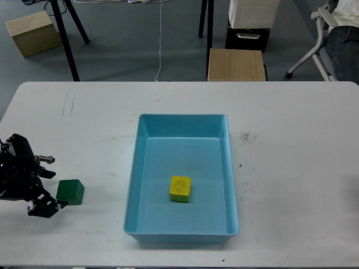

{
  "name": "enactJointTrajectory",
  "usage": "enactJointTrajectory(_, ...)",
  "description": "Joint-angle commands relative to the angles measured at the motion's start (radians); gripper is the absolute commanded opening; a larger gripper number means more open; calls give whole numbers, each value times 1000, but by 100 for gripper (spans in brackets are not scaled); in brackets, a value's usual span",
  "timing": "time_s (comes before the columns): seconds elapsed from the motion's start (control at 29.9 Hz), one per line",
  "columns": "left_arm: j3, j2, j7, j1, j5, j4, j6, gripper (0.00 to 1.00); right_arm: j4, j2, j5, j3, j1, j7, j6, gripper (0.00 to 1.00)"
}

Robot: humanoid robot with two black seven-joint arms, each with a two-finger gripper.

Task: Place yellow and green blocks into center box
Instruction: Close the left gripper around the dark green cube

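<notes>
Left gripper point(49, 190) is seen at the table's left edge, fingers spread open, nothing gripped; the green block point(70, 191) sits just beside it on the white table point(291, 168). Yellow block point(180, 188) is found inside the light-blue center box point(139, 168), mid-table. Right gripper is not seen.

From my head view, nothing here carries writing I can read: no words, labels, brand names, numbers or signs. The small bright yellow cube point(180, 188) lying in the shallow light-blue plastic tray point(143, 162) has a faint mark on its top face, but it is too small and blurred to make out.
</notes>
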Motion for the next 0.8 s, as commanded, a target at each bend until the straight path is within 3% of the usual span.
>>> enactJointTrajectory(0.0, -3, -18, 0, -2, 0, 0, 0, 98, 0, 4, 0, -4, 0, -1, 0, 97)
enactJointTrajectory(0.27, -3, -42, 0, -2, 0, 1, 27, 86, -11, 6, 0, -4, 0, 1, 0, 97)
enactJointTrajectory(0.47, 0, -48, 0, 0, 0, 6, 38, 70, -18, 6, 0, -4, -2, 1, 0, 97)
enactJointTrajectory(0.77, 7, -47, 0, 3, 0, 33, 37, 76, -18, 7, 0, -6, -2, 1, 0, 97)
